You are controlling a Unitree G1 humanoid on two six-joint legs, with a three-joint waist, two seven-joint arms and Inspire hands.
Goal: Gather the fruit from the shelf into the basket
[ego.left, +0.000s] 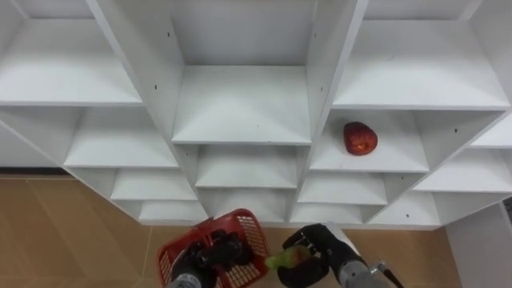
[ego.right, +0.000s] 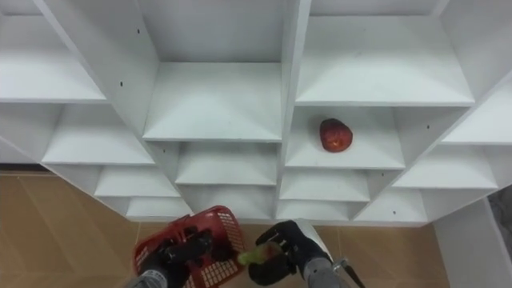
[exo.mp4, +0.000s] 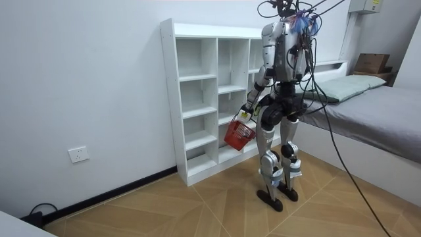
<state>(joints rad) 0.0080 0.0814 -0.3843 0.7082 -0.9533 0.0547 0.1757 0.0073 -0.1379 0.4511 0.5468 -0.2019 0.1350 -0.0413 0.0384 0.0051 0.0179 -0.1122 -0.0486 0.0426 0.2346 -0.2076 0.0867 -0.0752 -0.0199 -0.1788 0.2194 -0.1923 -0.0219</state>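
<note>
A red apple [ego.left: 360, 138] lies on a shelf in the right column of the white closet [ego.left: 240, 104]. Low in the view, my left hand [ego.left: 210, 258] is shut on the handle of a red basket [ego.left: 240, 234], which hangs in front of the closet [exo.mp4: 204, 99]. My right hand [ego.left: 316, 252] is just right of the basket, fingers curled round a green fruit [ego.left: 282, 259] held at the basket's rim. In the room view I stand facing the closet with the basket [exo.mp4: 239, 133] at thigh height.
The other closet compartments [ego.right: 216, 96] hold nothing. Wooden floor [ego.left: 64, 232] lies below the closet. A bed [exo.mp4: 375, 112] stands behind me at the room view's right, and a white wall [exo.mp4: 79, 79] runs along the room view's left.
</note>
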